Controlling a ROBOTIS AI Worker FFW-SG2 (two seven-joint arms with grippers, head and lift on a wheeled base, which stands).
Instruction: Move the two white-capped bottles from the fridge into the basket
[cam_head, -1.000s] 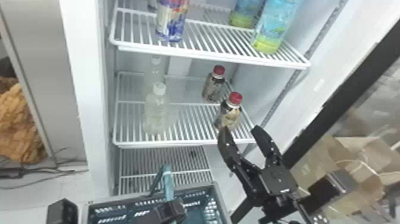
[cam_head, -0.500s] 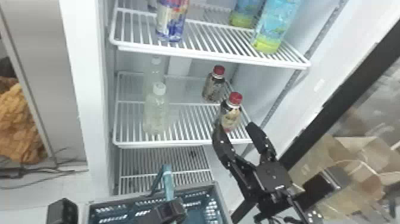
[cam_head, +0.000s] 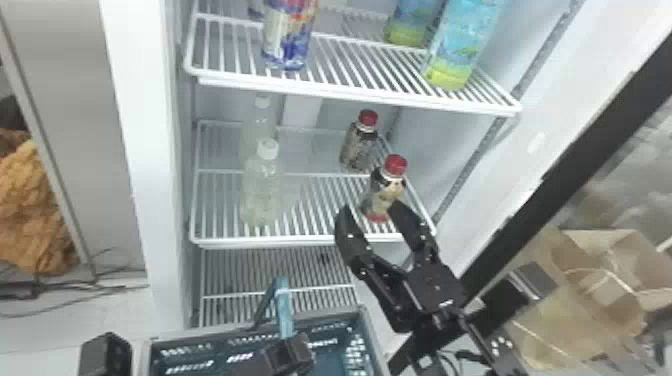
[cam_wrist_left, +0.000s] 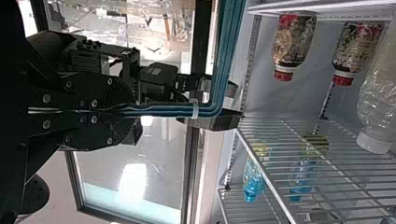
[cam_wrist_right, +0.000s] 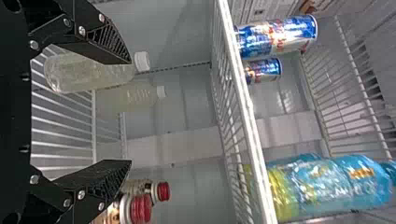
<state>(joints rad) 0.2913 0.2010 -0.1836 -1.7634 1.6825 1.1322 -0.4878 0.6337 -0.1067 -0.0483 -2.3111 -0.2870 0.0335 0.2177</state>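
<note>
Two clear bottles with white caps stand one behind the other at the left of the middle shelf: the front bottle and the rear bottle. In the right wrist view they are the front bottle and rear bottle. My right gripper is open at the shelf's front edge, right of them, before a red-capped bottle; its fingers hold nothing between them, the right gripper. My left gripper is at the basket; in its wrist view the left gripper is shut on the teal handle.
Two red-capped bottles, front and rear, stand on the right of the same shelf. Cans and blue-green bottles are on the shelf above. The fridge's side frame rises at the left.
My right gripper has moved left along the shelf's front edge, toward the white-capped bottles, with its fingers still apart. The left gripper, basket and bottles have kept their places.
</note>
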